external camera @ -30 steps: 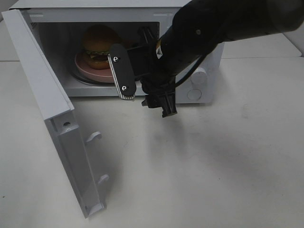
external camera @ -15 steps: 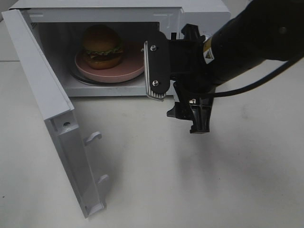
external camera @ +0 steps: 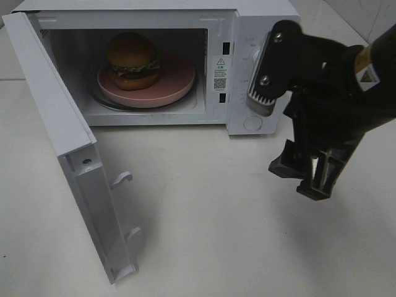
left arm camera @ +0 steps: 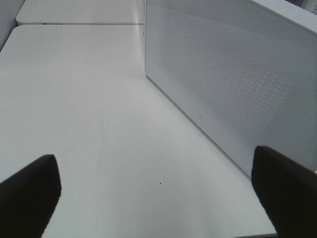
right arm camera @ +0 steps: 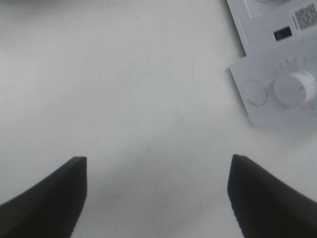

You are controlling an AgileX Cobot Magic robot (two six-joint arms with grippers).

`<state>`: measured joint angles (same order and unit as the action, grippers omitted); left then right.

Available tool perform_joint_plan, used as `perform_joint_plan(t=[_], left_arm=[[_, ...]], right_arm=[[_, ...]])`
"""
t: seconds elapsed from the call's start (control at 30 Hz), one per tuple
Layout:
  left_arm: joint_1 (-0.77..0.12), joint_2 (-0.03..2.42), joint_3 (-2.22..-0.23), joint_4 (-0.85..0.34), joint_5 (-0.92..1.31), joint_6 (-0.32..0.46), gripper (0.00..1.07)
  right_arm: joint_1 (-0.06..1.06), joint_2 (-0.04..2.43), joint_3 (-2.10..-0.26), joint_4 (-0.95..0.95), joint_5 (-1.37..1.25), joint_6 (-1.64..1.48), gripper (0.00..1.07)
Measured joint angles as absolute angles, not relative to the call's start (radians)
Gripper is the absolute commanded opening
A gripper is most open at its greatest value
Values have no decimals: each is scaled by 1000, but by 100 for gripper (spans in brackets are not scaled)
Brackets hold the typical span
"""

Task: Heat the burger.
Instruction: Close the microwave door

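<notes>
Exterior high shows the burger [external camera: 131, 60] on its pink plate [external camera: 179, 82] inside the open microwave [external camera: 246, 28]. It looks soft and stacked, so I'd grip the plate rim, not the burger itself. Your left hand [left arm camera: 157, 196] and right hand [right arm camera: 157, 197] stand wide, empty.

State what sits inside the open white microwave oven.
A tall burger with a golden-brown bun rests on a round pink plate. The plate covers most of the glass turntable beneath it.
</notes>
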<state>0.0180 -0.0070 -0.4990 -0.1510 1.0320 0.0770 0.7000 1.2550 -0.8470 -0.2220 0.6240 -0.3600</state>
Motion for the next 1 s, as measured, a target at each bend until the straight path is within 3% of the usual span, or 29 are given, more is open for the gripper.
perform_joint_plan(t=[0.77, 0.87, 1.0], left_arm=[[18, -7, -499, -151, 1032, 76, 101], [18, -7, -499, -151, 1032, 76, 101], [18, -7, -499, -151, 1032, 76, 101]], right_arm=[[699, 906, -830, -202, 1044, -74, 76], [664, 852, -801, -192, 1045, -69, 76], [528, 772, -740, -184, 1046, -53, 76]])
